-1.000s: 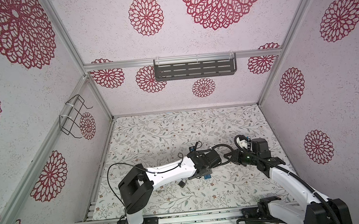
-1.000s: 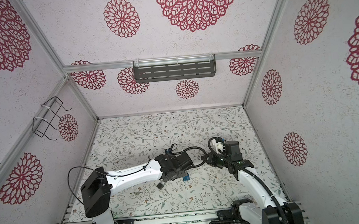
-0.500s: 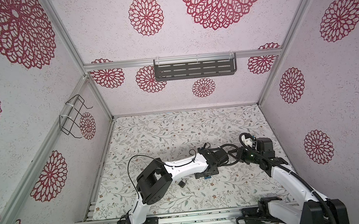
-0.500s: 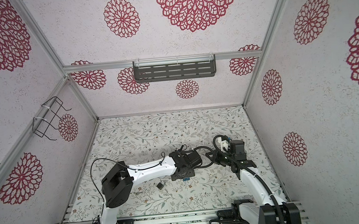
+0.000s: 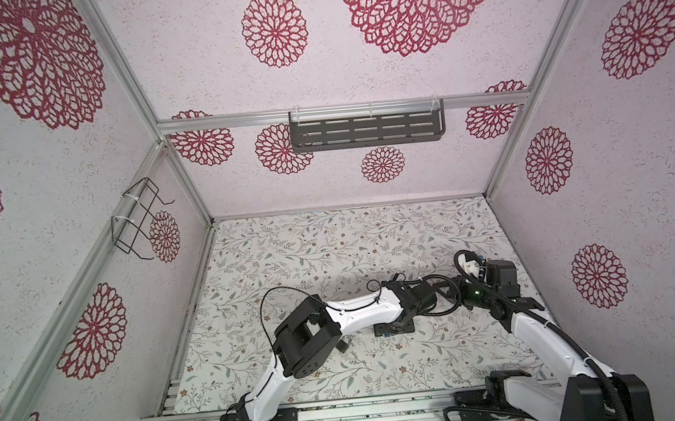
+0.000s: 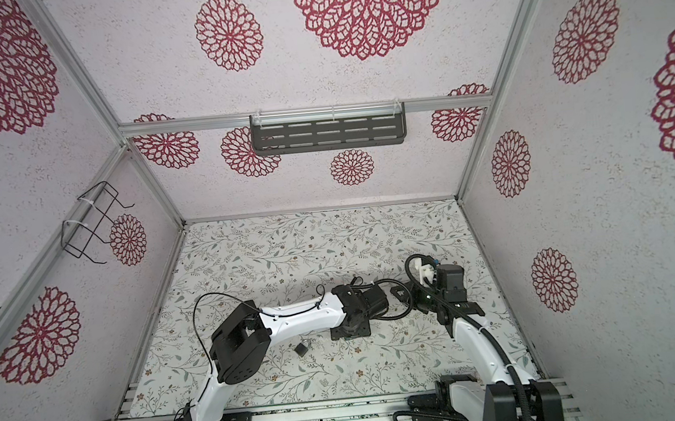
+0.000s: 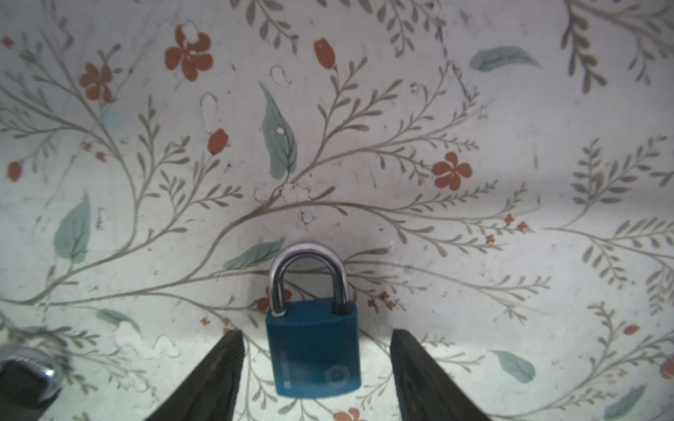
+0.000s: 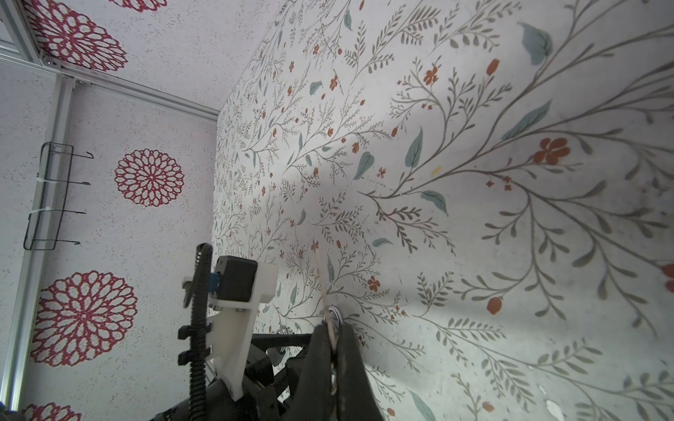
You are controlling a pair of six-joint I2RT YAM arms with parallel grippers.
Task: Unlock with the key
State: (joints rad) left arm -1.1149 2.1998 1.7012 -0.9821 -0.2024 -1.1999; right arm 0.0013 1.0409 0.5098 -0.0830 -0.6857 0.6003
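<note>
A blue padlock (image 7: pixel 313 350) with a silver shackle lies flat on the floral mat (image 7: pixel 474 109). My left gripper (image 7: pixel 315 332) points down over it and is open. One dark finger (image 7: pixel 219 368) stands on each side of the lock's body, with a gap on both sides. In both top views the left gripper (image 5: pixel 394 326) (image 6: pixel 350 329) covers most of the lock. My right gripper (image 8: pixel 332 330) hovers just right of the left wrist, shut on the key (image 8: pixel 321 277). The key's thin brass blade sticks out past the fingertips, and its ring (image 8: pixel 334 316) shows at the tips.
A small dark padlock (image 6: pixel 302 346) (image 5: pixel 342 346) (image 7: pixel 25 379) lies on the mat just left of the left gripper. A grey slotted shelf (image 5: pixel 366 130) hangs on the back wall. A wire rack (image 5: pixel 138 220) is fixed to the left wall. Side walls enclose the mat.
The left arm's elbow has swung right and its wrist shifted right above the blue padlock. The right gripper has drawn back a little to the right, still holding the key.
</note>
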